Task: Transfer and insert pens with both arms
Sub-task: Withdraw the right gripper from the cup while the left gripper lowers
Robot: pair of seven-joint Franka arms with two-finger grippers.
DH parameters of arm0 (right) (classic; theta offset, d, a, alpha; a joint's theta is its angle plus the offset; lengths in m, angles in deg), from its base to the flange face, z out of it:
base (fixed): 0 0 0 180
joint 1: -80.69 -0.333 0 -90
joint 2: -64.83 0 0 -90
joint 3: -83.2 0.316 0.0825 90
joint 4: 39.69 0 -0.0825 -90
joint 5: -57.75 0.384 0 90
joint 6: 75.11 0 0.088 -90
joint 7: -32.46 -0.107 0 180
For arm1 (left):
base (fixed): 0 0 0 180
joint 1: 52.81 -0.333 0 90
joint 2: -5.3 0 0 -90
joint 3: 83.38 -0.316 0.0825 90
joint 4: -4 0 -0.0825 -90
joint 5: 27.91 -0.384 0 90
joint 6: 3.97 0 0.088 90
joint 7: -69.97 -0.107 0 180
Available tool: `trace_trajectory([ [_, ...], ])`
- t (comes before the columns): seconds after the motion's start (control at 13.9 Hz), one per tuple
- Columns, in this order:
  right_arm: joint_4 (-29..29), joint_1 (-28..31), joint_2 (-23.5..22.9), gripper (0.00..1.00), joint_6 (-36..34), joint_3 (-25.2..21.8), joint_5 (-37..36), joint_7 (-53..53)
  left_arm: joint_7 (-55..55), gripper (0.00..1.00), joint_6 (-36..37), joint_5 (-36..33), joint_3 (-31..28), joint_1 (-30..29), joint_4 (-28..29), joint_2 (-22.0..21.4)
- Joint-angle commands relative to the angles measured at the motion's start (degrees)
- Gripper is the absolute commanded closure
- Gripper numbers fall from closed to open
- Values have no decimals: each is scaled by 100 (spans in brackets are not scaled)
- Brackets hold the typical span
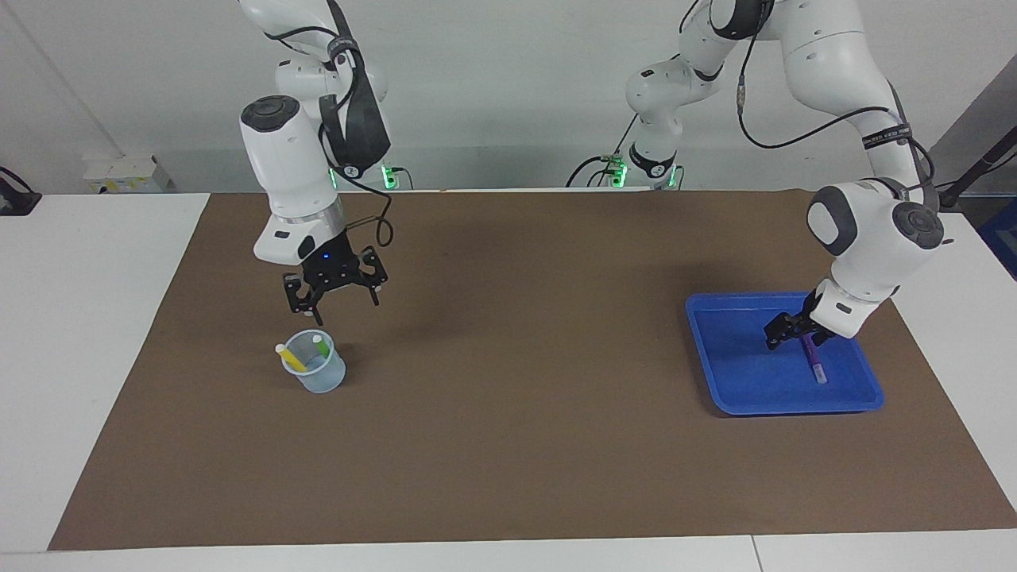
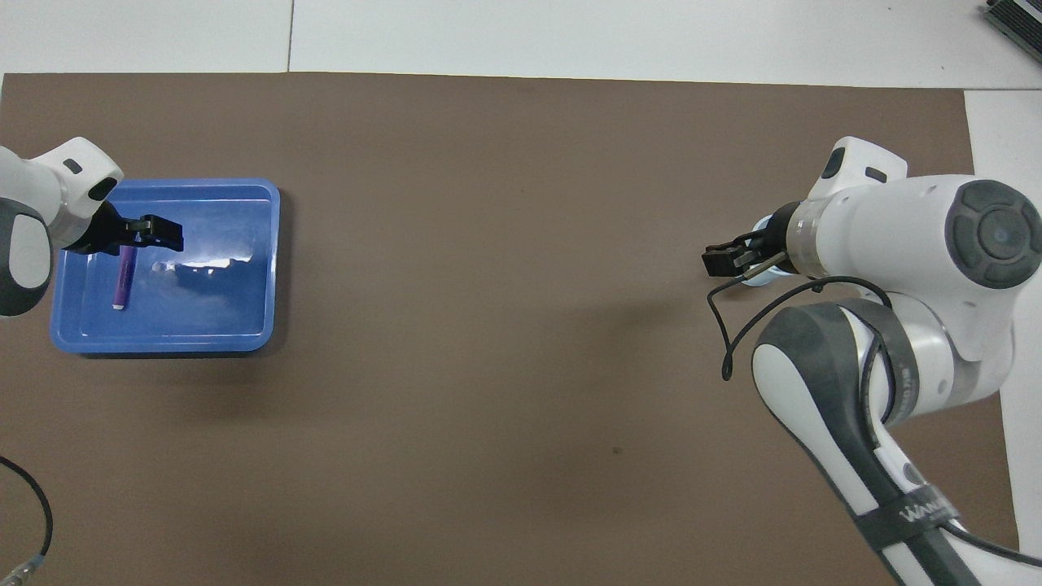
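The purple pen (image 1: 814, 361) (image 2: 124, 277) lies flat in the blue tray (image 1: 715, 373) (image 2: 244, 325) at the left arm's end of the table. My left gripper (image 1: 794, 338) (image 2: 146, 240) hangs open and low over the pen's end farther from the robots. Whether it touches the pen I cannot tell. At the right arm's end, a clear cup (image 1: 322, 377) (image 2: 765, 279) holds the yellow pen (image 1: 291, 358) and the green pen (image 1: 319, 344), both leaning. Above the cup my right gripper (image 1: 334, 300) (image 2: 724, 260) is open and holds nothing. It hides the cup's inside in the overhead view.
A brown mat (image 1: 516, 413) covers most of the white table (image 1: 79, 318). Two smaller robot bases with green lights (image 1: 647, 171) stand at the robots' edge. A black cable (image 2: 32, 505) lies near the left arm's base.
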Motion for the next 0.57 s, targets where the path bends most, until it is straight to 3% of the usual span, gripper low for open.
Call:
trace_trajectory([
  [0.0,37,-140,160,0,-137,21,156,-471,-372,0,-355,-272,45,-243,-232,382],
  [0.5,73,-474,248,0,-190,170,770,-1771,-1041,0,-594,-528,54,-376,-407,664],
])
